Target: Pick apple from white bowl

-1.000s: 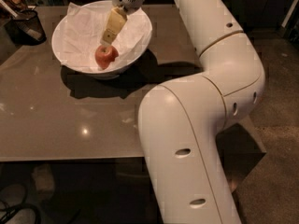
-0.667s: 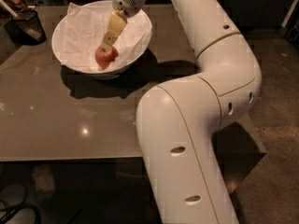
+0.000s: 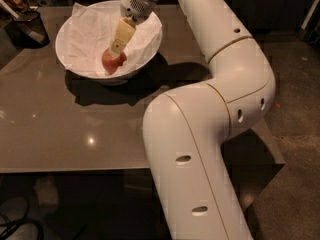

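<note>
The white bowl [image 3: 150, 39] stands at the far left of the table, lined with crumpled white paper [image 3: 87, 34]. The small red-orange apple [image 3: 111, 64] lies at the bowl's bottom, toward the near side. My gripper [image 3: 116, 49] reaches down into the bowl from the upper right, and its open fingers are coming down over the apple, hiding the apple's upper part. My white arm [image 3: 225, 84] bends across the right half of the view.
A small black mesh cup [image 3: 29, 26] with items in it stands at the table's far left corner, beside the bowl. The glossy grey-brown table [image 3: 75, 129] has its front edge near the bottom. Dark floor lies to the right.
The gripper has come down slightly toward the apple. The apple and the bowl have not moved.
</note>
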{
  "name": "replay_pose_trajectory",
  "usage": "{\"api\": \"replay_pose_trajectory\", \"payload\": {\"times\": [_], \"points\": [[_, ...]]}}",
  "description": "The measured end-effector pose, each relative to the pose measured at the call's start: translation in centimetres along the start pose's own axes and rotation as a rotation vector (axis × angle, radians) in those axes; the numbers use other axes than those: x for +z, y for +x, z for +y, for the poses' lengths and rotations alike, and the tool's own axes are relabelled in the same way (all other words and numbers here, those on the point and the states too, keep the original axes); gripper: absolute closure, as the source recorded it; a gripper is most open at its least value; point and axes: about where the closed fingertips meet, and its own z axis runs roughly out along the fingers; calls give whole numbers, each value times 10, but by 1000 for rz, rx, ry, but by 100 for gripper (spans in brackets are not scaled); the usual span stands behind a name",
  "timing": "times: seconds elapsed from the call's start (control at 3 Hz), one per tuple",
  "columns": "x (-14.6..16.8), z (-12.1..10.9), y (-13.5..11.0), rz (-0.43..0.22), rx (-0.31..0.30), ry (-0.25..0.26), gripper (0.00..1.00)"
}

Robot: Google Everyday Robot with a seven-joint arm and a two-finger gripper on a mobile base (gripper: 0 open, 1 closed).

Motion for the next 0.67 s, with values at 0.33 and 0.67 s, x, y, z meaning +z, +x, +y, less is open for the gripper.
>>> {"api": "replay_pose_trajectory", "payload": {"times": [0.33, 0.67], "points": [[5, 0, 3, 8, 10, -11, 25], [11, 0, 7, 19, 16, -23, 24]]}}
